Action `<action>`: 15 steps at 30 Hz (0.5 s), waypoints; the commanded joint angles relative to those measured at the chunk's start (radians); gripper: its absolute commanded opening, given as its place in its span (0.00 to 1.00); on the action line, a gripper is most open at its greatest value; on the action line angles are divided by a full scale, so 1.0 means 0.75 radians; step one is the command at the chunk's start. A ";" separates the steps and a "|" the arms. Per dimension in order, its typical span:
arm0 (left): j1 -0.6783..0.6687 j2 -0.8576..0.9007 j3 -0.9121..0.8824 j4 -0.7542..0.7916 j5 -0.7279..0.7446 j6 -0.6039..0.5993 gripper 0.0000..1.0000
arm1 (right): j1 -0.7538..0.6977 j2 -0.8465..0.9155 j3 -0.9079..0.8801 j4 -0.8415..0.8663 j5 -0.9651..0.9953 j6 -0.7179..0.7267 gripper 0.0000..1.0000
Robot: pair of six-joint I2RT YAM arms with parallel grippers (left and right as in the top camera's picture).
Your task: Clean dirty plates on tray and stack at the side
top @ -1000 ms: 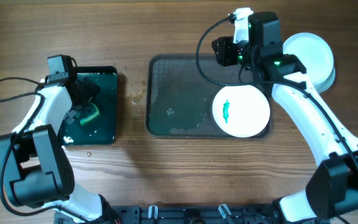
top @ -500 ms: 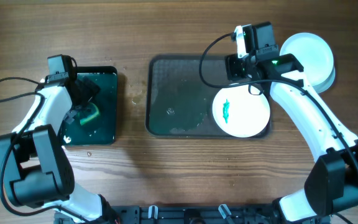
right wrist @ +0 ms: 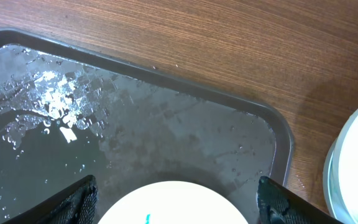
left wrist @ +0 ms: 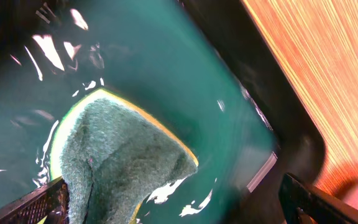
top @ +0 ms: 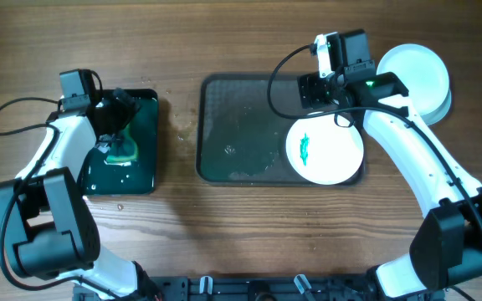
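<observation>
One white plate (top: 325, 150) with a teal-green smear lies at the right end of the dark tray (top: 241, 125). It also shows at the bottom edge of the right wrist view (right wrist: 173, 204). My right gripper (top: 318, 94) is open and empty, just behind this plate over the tray's wet floor (right wrist: 135, 124). Two other plates are stacked off the tray at the far right, a white one (top: 414, 73) on top of a pale blue one (top: 445, 104). My left gripper (top: 117, 124) is open over the green sponge (left wrist: 117, 155), which lies beside its left finger.
The sponge (top: 122, 151) lies in green water in a small black glossy tray (top: 145, 100) at the left. Water drops and puddles sit on the dark tray's floor. Bare wooden table (top: 241, 226) lies in front and between the trays.
My right gripper moved right and a little towards the smeared plate a second ago, then held. My left gripper shifted back over the water tray, and the sponge now lies flatter.
</observation>
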 commanded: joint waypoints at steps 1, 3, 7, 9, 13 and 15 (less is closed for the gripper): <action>-0.005 0.010 -0.002 -0.030 0.204 0.001 1.00 | -0.002 0.017 0.009 0.012 0.004 -0.004 0.84; -0.005 0.010 -0.002 -0.031 0.069 -0.001 1.00 | -0.002 0.017 0.009 0.012 0.004 -0.003 0.84; -0.004 0.015 -0.002 -0.038 -0.214 -0.140 1.00 | -0.002 0.018 0.009 0.012 -0.002 -0.004 0.83; -0.004 0.015 -0.002 -0.027 -0.221 -0.139 1.00 | -0.002 0.018 0.009 0.012 -0.002 -0.004 0.84; -0.009 0.016 -0.003 -0.045 -0.210 0.074 0.86 | -0.002 0.018 0.009 0.013 -0.007 -0.002 0.84; -0.014 0.016 -0.003 -0.060 -0.202 0.308 0.87 | -0.002 0.018 0.009 0.010 -0.007 -0.003 0.84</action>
